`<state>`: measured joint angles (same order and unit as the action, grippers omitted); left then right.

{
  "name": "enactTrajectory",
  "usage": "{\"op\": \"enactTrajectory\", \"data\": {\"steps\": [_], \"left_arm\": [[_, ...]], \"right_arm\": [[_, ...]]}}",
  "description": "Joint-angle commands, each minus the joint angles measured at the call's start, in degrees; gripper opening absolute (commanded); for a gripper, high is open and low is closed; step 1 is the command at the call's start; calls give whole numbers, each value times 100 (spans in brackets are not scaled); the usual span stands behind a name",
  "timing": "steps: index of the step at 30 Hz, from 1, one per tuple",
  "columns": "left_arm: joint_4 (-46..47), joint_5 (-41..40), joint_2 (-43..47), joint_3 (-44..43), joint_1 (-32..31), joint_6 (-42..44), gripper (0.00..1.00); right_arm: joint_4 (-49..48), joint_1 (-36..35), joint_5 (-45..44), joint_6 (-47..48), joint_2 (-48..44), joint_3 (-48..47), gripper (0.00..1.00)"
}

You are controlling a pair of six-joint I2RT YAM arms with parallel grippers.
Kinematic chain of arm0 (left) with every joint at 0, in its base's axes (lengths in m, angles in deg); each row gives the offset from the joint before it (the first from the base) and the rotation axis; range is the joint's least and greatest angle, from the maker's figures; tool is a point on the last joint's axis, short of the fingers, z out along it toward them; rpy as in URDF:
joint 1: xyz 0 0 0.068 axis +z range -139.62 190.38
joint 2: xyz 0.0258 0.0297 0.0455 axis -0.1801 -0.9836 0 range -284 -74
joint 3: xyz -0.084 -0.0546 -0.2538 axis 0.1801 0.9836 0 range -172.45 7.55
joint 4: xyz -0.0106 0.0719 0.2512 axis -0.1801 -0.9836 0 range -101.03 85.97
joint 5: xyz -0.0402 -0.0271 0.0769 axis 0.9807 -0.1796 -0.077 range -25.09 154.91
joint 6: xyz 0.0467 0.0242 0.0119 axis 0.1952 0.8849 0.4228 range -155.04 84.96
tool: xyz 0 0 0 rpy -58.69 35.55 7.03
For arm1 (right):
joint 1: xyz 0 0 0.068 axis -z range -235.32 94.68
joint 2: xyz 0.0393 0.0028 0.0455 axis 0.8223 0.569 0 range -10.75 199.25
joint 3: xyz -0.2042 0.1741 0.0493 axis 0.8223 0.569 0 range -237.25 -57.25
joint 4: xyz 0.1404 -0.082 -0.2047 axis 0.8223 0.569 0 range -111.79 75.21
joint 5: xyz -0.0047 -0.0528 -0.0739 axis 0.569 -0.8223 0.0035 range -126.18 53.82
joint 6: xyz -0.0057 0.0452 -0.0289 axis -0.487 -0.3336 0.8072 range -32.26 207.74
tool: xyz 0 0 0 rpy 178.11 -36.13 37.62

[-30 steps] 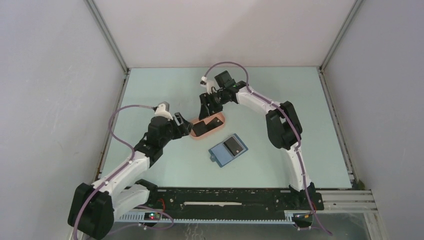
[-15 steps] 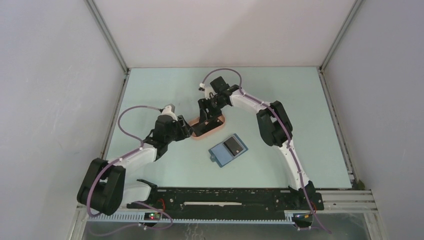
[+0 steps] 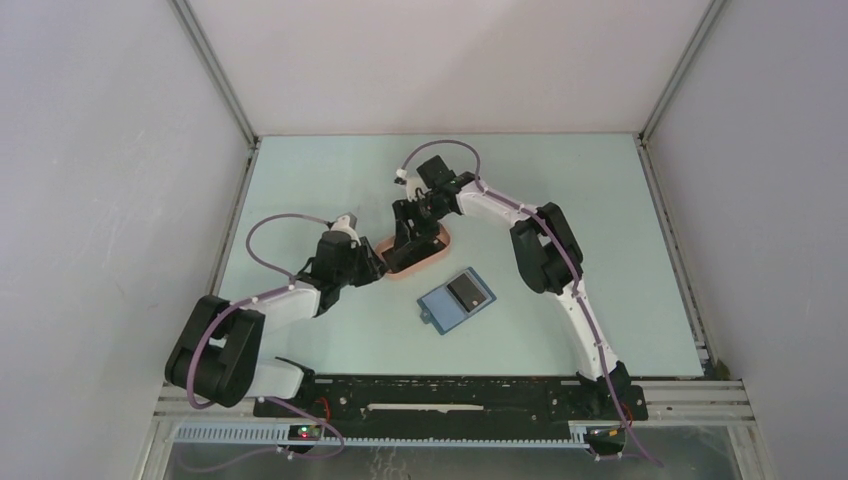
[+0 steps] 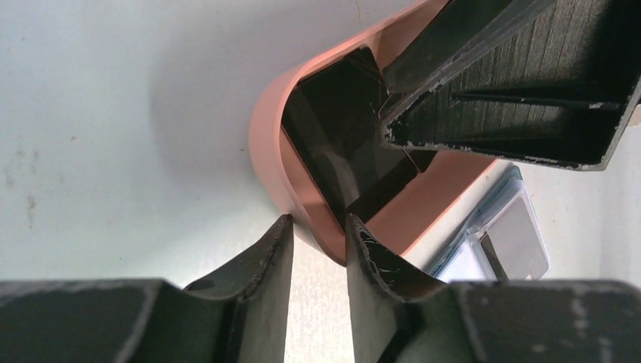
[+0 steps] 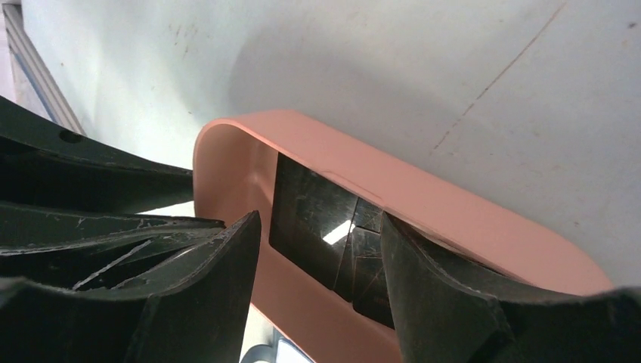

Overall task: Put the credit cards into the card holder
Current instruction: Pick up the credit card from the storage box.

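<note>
Step in hand: getting a card out of the pink tray (image 5: 453, 215). By my reckoning this is the pick, and filing into the holder has not begun for this card.
Credit cards (image 5: 306, 212): black ones lying flat on the tray's floor, what look like 2 overlapping. No tan-orange one shows from where I stand.
Card holder (image 3: 457, 298): blue wallet on the desk (image 3: 300, 180), near the tray but apart from it, toward the desk's front edge, with its dark grey pocket face up.
Right end effector (image 5: 317, 227): over the tray from the far side, jaws wide apart with the fingers above the black cards, which reach on past 1 finger, nothing in its grasp.
Left end effector (image 4: 317, 227): at the tray's left end, jaws drawn to a narrow gap with the tips either side of the end wall. Whether they pinch that wall I cannot tell.
Likely roles: left steadies the tray and right takes the card, which is my guess from how they stand.
Next move calls for: the right fingers going down to the tray floor and closing across the edges of 1 card only, not both together. A thin flat card gives little to bite on, so tilting it up against the tray wall may be needed.
After that: a carry to the wallet, lining the card's edge up with the pocket mouth.
Risk: the tray sliding or tipping if the left hold is loose, or 2 cards coming up stuck together.
</note>
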<state>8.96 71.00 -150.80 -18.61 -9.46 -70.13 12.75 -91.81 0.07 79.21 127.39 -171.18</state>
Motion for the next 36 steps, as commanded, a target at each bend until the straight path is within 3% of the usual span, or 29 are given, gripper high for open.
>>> {"op": "enactTrajectory", "data": {"steps": [1,9,19,25,36], "left_arm": [[133,133,-141,-253,48,19,32],[102,204,-181,-305,51,20,25],[142,279,-182,-294,50,-15,22],[154,265,-177,-281,52,-46,21],[316,262,-155,-180,48,-217,5]], "right_arm": [[-140,-60,373,-347,90,110,68],[-389,-60,971,-801,37,230,68],[-718,17,1388,-1192,-110,413,67],[-436,26,520,-661,-400,397,67],[-289,-21,-473,-614,-581,483,71]]}}
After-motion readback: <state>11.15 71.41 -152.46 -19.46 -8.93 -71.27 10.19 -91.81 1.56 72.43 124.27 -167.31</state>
